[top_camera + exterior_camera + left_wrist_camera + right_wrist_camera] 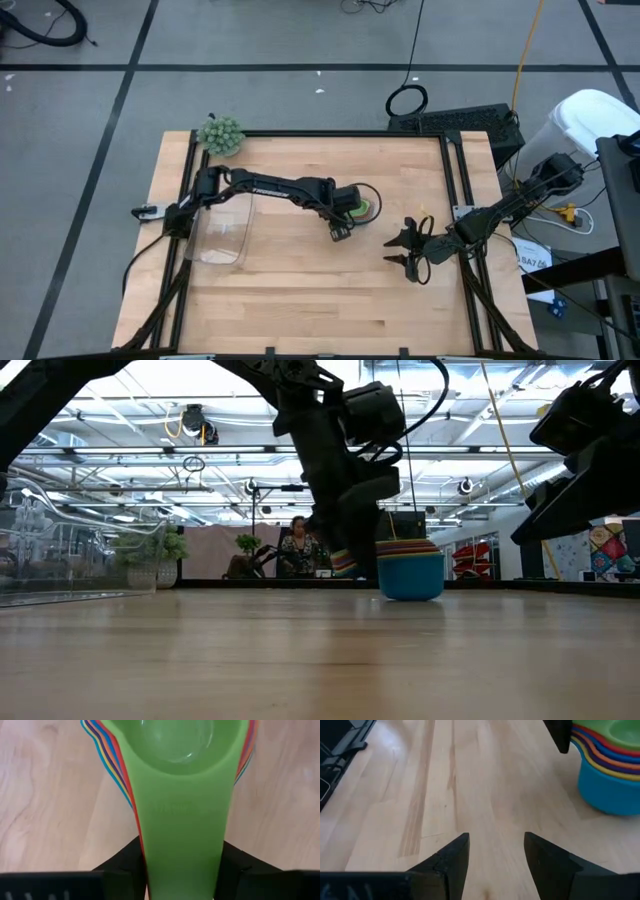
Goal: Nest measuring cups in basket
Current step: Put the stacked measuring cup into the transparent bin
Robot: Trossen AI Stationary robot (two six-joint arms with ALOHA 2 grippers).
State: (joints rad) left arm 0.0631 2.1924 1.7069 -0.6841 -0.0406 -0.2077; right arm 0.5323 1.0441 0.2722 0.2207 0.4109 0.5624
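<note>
High view, left to right: basket (222,232) sits at the counter's (300,300) left; cups (362,207), nested, stand mid-counter. Left fingers (235,870) straddle the stack's handles, which point back toward that arm; their grip I cannot tell. Right gripper (405,250) hovers nearby, released, empty.
</note>
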